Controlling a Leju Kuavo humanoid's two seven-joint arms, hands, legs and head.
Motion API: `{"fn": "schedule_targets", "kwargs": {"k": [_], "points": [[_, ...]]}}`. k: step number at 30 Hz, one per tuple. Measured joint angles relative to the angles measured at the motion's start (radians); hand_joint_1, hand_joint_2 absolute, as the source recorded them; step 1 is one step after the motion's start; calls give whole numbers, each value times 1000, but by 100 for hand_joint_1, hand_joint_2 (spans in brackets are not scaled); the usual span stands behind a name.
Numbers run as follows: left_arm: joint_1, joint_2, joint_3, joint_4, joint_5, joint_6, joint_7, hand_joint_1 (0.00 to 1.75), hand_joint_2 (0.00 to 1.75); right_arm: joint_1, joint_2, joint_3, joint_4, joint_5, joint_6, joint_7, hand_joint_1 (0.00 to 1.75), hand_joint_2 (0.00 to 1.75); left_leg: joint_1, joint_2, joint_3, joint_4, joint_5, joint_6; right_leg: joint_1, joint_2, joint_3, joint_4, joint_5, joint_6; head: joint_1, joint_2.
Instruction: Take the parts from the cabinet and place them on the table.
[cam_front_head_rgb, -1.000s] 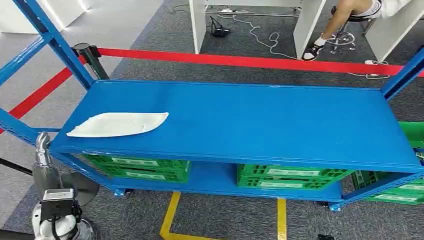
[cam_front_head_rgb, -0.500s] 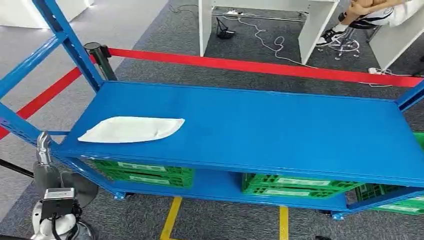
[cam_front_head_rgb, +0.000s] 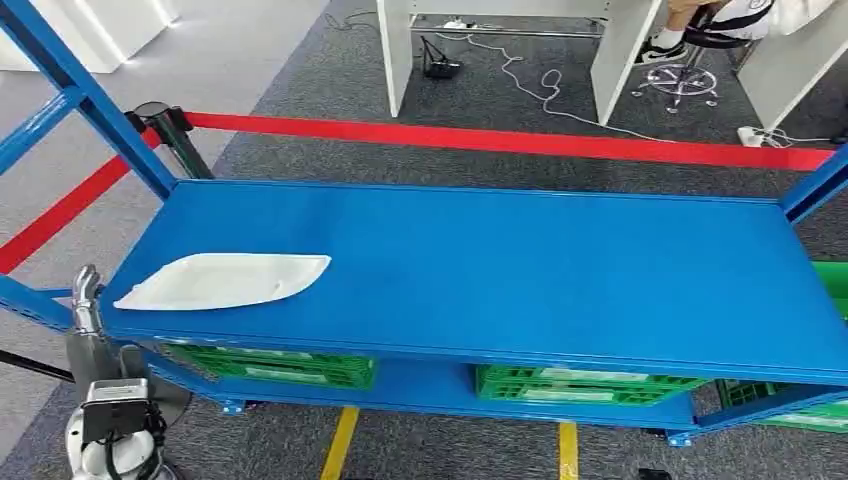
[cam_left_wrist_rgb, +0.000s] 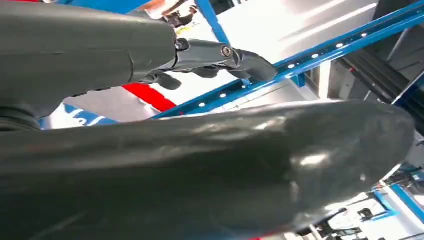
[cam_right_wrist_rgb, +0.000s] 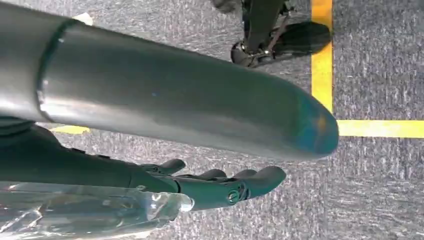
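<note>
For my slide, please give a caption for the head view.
White part lies on the blue shelf, green crates below.

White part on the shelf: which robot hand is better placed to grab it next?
Left, probably: the white part lies at the shelf's left end, near the left robot hand; the right robot hand hangs over the floor.

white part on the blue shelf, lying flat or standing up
Lying flat: the white part spreads low across the blue shelf top near its left end.
</note>
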Motion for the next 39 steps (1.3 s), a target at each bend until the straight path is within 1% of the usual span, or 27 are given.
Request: {"fn": "schedule_targets", "kwargs": {"k": [1,2,3,6,7,8,9,10,11,12,13,14,15,16,17,18,19,20,21,23,24,26,27,29,30,33,39], "points": [[0,0,0,0,0,0,0,0,0,-1,0,0,0,1,0,0,0,0,-2,0,33,-81,49,6,0,1,9,0,-6,3,0,0],[-1,0,0,0,0,0,0,0,0,-1,0,0,0,1,0,0,0,0,-5,2,50,-136,68,12,1,2,4,-1,-10,8,0,0],[-1,0,0,0,0,-1,0,0,0,-4,0,0,0,2,0,1,0,0,-6,2,68,-167,48,15,7,4,11,4,-18,15,0,0],[-1,5,0,5,-13,-41,0,0,0,-3,0,0,0,4,0,4,0,0,-8,-2,65,-165,46,27,4,0,9,-10,-19,32,3,0],[-3,6,0,9,-18,-62,2,0,0,-3,-6,0,-1,5,0,4,0,0,3,-1,75,-176,50,31,5,0,13,-8,-25,37,0,0],[-5,10,1,15,-29,-85,7,0,0,-4,-5,0,-1,6,1,4,0,0,3,-1,82,-177,47,35,6,-3,7,16,-39,43,7,0],[-9,17,2,23,-40,-102,12,0,0,-6,-5,0,-1,7,1,4,0,0,3,0,84,-178,44,41,4,-3,-22,72,-69,47,14,0],[-10,23,2,30,-52,-118,20,0,0,-6,-6,0,-1,7,1,4,0,0,2,0,85,-178,42,44,1,-4,-70,165,-111,50,11,0],[-10,28,2,37,-56,-133,30,0,0,-4,-7,0,-1,8,1,5,0,0,2,1,86,-177,39,45,1,-3,-119,248,-142,53,13,0],[-10,34,3,44,-63,-143,40,0,0,-1,-7,0,-1,10,0,6,0,0,2,0,87,-177,37,45,1,-3,-154,300,-149,55,13,0],[-9,38,4,50,-69,-147,51,0,0,1,-7,0,-1,11,1,7,0,0,2,0,91,-177,33,45,0,-4,-165,301,-133,56,15,0],[-8,43,6,56,-81,-148,67,0,175,1,-7,0,-1,13,1,7,0,0,3,-1,96,-177,29,43,-1,-4,-153,261,-95,56,13,0],[-9,47,8,60,-95,-149,88,0,175,1,-8,0,-1,13,0,9,0,0,4,-2,105,-176,24,39,-2,-4,-119,178,-39,55,14,0],[-9,52,10,63,-114,-150,115,0,175,1,-8,-1,-1,13,0,10,0,0,5,-2,115,-176,18,34,-3,-4,-74,77,16,55,14,0],[-11,58,13,67,-136,-150,153,0,175,1,-8,-2,-1,13,-1,12,0,0,3,-2,120,-176,12,28,-4,-5,-44,7,35,56,15,0],[-14,67,16,70,-149,-151,181,0,175,-2,-8,-4,0,13,-1,13,0,0,-2,-4,120,-171,6,21,-2,1,-27,-1,26,48,15,0],[-16,75,20,74,-161,-153,197,0,175,-1,-8,-6,0,13,-1,15,0,0,-3,-4,118,-171,6,20,-5,1,-31,-3,31,42,11,0],[-17,79,22,76,-169,-156,208,0,175,1,-8,-7,0,14,-1,16,0,0,-5,-4,118,-170,10,36,-6,1,-32,-4,34,44,13,0],[-18,89,23,82,-183,-169,234,0,175,1,-8,-8,0,15,-1,16,0,0,-6,-4,118,-171,12,44,-5,2,-33,-4,34,44,12,0],[-26,108,31,90,-211,-186,265,0,175,2,-8,-11,0,20,-1,18,0,0,-5,-3,122,-180,13,46,-2,5,-33,-4,32,40,12,0],[-33,119,32,96,-232,-193,283,0,175,1,-8,-14,-1,22,-1,19,0,0,-4,-3,124,-184,13,46,-1,5,-33,-4,31,35,12,0],[-43,141,34,105,-278,-211,312,0,175,1,-9,-18,-1,30,0,19,0,0,-4,-3,126,-189,15,40,0,5,-33,-4,29,30,13,0],[-48,156,34,111,-308,-219,331,0,175,1,-9,-19,-1,34,1,21,0,0,-3,-3,126,-191,17,35,1,5,-33,-3,29,27,12,0],[-59,183,33,120,-361,-230,358,0,175,1,-9,-20,-1,39,4,23,0,0,-1,-3,126,-194,17,15,3,4,-35,-3,29,25,12,0],[-64,194,33,124,-378,-233,365,0,175,0,-9,-21,-1,40,4,23,0,0,1,-3,126,-194,18,10,3,4,-35,-2,29,23,13,0],[-72,222,29,129,-458,-233,387,0,175,1,-9,-23,-1,46,8,25,0,0,1,-3,126,-194,19,5,4,4,-35,-2,30,22,13,0],[-82,259,3,133,-552,-228,386,0,175,0,-9,-23,-1,56,11,27,0,0,-2,-3,126,-194,19,5,1,4,-34,-4,33,21,13,0]]}}
